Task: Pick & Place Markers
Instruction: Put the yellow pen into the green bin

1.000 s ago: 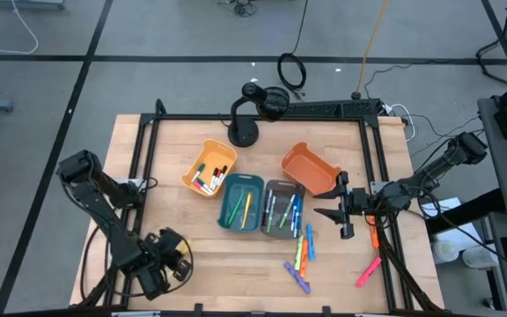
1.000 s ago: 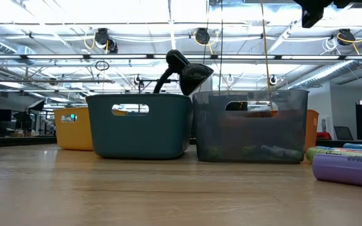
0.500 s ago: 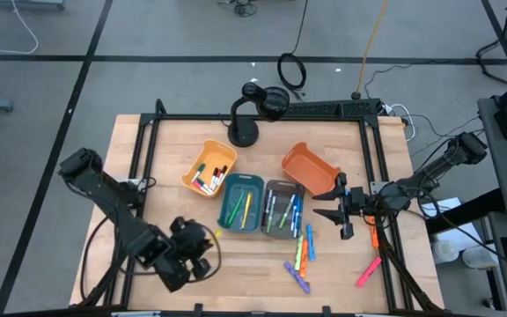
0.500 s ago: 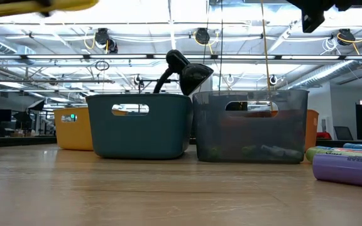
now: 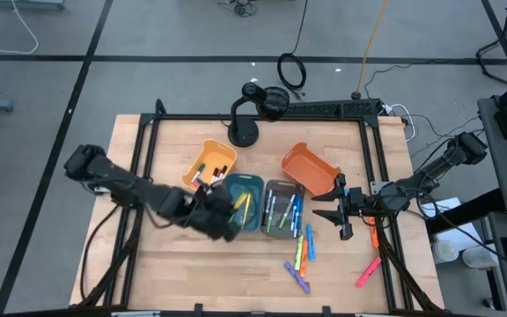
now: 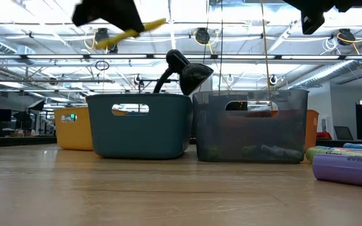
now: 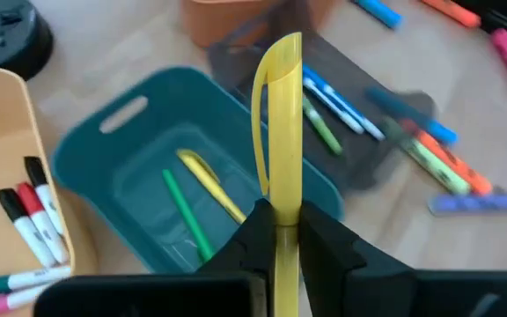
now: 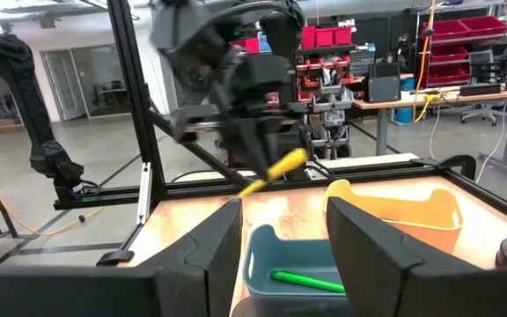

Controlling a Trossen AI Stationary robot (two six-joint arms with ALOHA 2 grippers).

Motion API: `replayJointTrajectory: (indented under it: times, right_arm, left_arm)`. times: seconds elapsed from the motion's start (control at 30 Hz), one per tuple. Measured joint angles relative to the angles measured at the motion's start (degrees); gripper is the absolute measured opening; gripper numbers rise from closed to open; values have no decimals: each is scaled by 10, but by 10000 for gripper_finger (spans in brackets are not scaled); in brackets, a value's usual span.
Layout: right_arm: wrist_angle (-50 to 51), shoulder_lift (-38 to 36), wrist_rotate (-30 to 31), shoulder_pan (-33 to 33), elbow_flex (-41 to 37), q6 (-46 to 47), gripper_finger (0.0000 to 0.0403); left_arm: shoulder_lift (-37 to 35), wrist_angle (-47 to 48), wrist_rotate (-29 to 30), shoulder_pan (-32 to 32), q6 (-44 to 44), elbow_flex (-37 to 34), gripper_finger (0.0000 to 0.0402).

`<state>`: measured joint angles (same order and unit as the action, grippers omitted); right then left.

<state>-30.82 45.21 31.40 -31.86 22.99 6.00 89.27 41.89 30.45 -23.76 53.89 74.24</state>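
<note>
My left gripper [image 7: 277, 231], jaws pinching a yellow marker [image 7: 282, 132], hovers over the teal bin [image 7: 104, 150]; right gripper [image 5: 341, 214] spread; several markers [image 5: 302, 255] remain on the table [image 5: 165, 150].

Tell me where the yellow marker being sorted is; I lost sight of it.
The yellow marker is clamped in the left gripper, in the air over the teal bin, between the yellow bin and the grey bin.
</note>
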Motion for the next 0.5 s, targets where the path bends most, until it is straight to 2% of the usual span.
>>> replayJointTrajectory:
  times: [0.23,0.5]
  right_arm:
    - [0,0,0,0,0,0,155]
    - [2,0,0,0,0,0,155]
  left_arm:
    - [0,-2,-9,86,-9,0,32]
    - [22,-10,-7,131,5,-5,32]
